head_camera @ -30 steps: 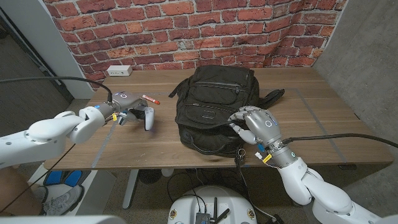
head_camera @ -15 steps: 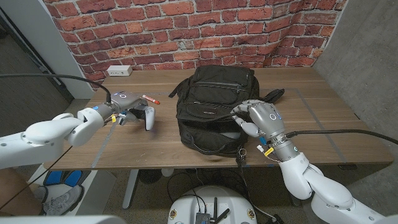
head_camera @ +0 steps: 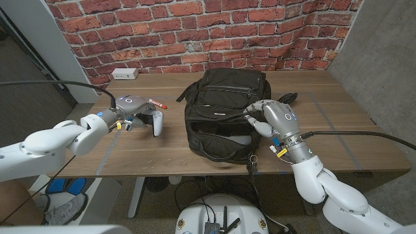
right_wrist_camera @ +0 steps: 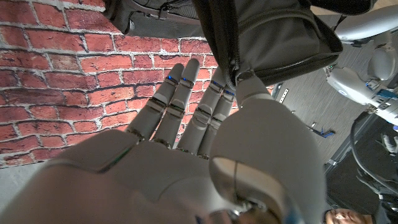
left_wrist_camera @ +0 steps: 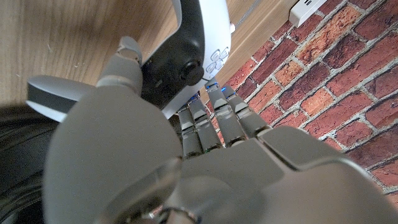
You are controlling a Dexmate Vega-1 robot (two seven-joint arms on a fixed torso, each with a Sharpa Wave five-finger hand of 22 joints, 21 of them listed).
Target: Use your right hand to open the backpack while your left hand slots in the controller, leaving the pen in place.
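Note:
A black backpack [head_camera: 221, 107] lies in the middle of the wooden table [head_camera: 338, 123], its opening facing the front edge. My right hand [head_camera: 276, 121] pinches the edge of the backpack's flap [right_wrist_camera: 273, 37] between thumb and fingers [right_wrist_camera: 186, 87] and holds it lifted, so a gap shows in the opening [head_camera: 224, 138]. The white and black controller [head_camera: 151, 121] is held above the table to the backpack's left. My left hand [head_camera: 132, 106] grips it, thumb on its dark middle [left_wrist_camera: 186, 65] and fingers [left_wrist_camera: 217, 121] past its far side. A red and white pen [head_camera: 156, 103] lies just behind that hand.
A white power strip [head_camera: 123, 73] lies at the table's back left, against the brick wall. A black strap [head_camera: 286, 99] of the backpack trails out to its right. A zipper pull [head_camera: 250, 164] hangs over the front edge.
My right hand has moved back and up with the flap, widening the backpack's opening. The left hand and controller have stayed where they were.

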